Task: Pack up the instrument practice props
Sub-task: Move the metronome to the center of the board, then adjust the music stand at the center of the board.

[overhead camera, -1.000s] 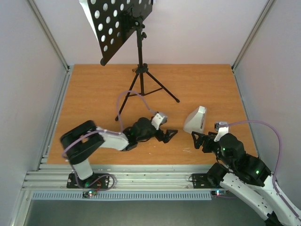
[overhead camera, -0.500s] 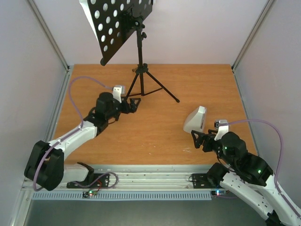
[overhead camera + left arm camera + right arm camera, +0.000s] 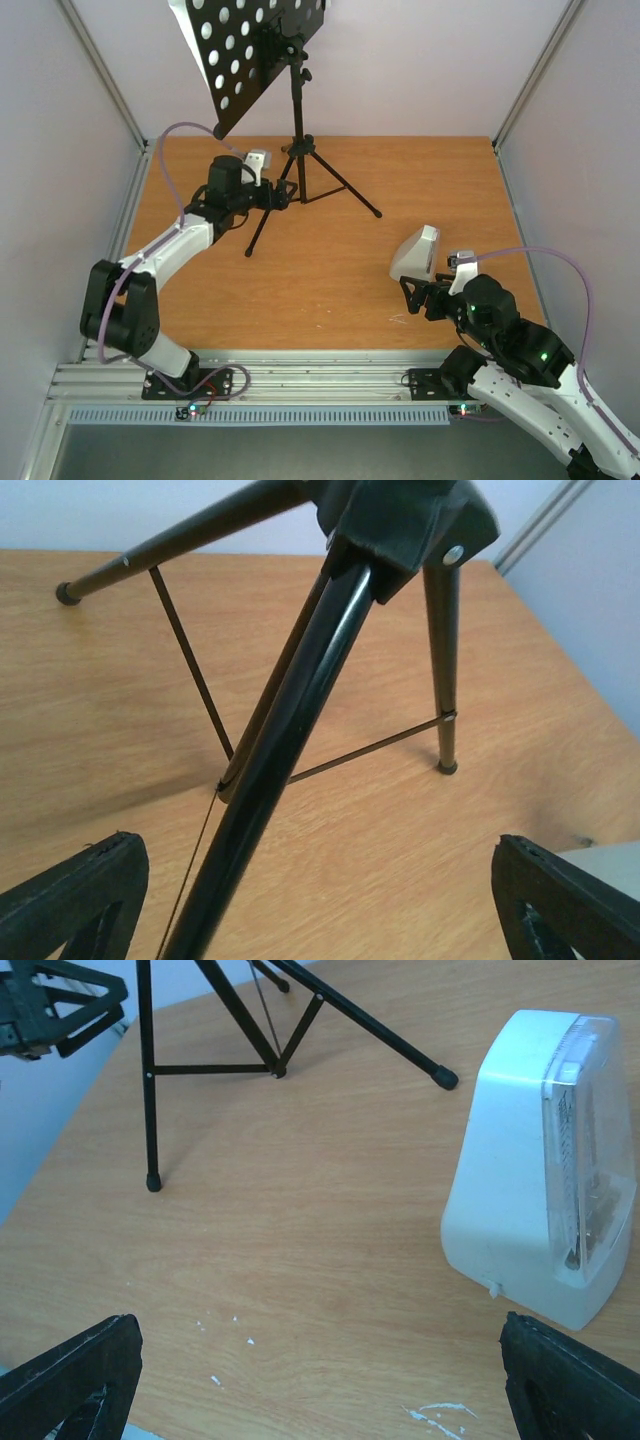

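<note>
The black tripod music stand is upright at the back, and its round-holed desk tilts toward me. A white sheet of music shows past the desk's left edge. My left gripper is open at the tripod's legs. In the left wrist view one black leg runs between the wide jaws of that gripper, nearer the left finger and apart from both. The white metronome is on the table at the right. My right gripper is open just in front of the metronome, with nothing held.
Grey walls close the wooden table on the left, right and back. White scratch marks lie on the wood near my right gripper. The stand's spread legs take up the back middle.
My left arm has swung from the front middle of the table to the back left and reached the stand's legs. My right gripper has edged slightly left by the metronome.
</note>
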### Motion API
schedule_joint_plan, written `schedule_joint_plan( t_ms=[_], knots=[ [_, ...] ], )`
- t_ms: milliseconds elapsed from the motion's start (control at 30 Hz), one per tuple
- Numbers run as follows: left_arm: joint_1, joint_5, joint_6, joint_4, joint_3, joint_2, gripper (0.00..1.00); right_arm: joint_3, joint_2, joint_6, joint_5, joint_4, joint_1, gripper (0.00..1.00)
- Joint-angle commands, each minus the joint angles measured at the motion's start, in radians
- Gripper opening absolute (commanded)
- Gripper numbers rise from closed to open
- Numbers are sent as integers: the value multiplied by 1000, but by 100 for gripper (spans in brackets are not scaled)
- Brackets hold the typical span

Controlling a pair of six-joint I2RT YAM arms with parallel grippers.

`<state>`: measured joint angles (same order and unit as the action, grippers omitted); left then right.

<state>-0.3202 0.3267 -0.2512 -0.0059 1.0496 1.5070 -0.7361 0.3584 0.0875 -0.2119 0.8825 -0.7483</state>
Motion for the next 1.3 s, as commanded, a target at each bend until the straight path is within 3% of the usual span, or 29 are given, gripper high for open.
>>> schedule_joint_plan(
  t_ms=[0,400,667,900,1100,1267],
  knots=[
    [8,41,87,-20,89,77,91,-20,-1,-11,9,-4,-6,99],
    [9,15,204,-25,173,187,41,-10,-2,-9,-2,13,-5,99],
    [8,-17,246,-5,174,206,22,-11,14,-12,1,12,-6,98],
    [6,-38,289,107,81,157,2,0,20,-12,0,1,-6,99],
    [-25,-169,295,189,-81,31,1,4,37,-19,10,-15,-5,99],
    [-119,-435,273,150,-177,-106,0,9,67,-26,22,-36,-4,98]
  ],
)
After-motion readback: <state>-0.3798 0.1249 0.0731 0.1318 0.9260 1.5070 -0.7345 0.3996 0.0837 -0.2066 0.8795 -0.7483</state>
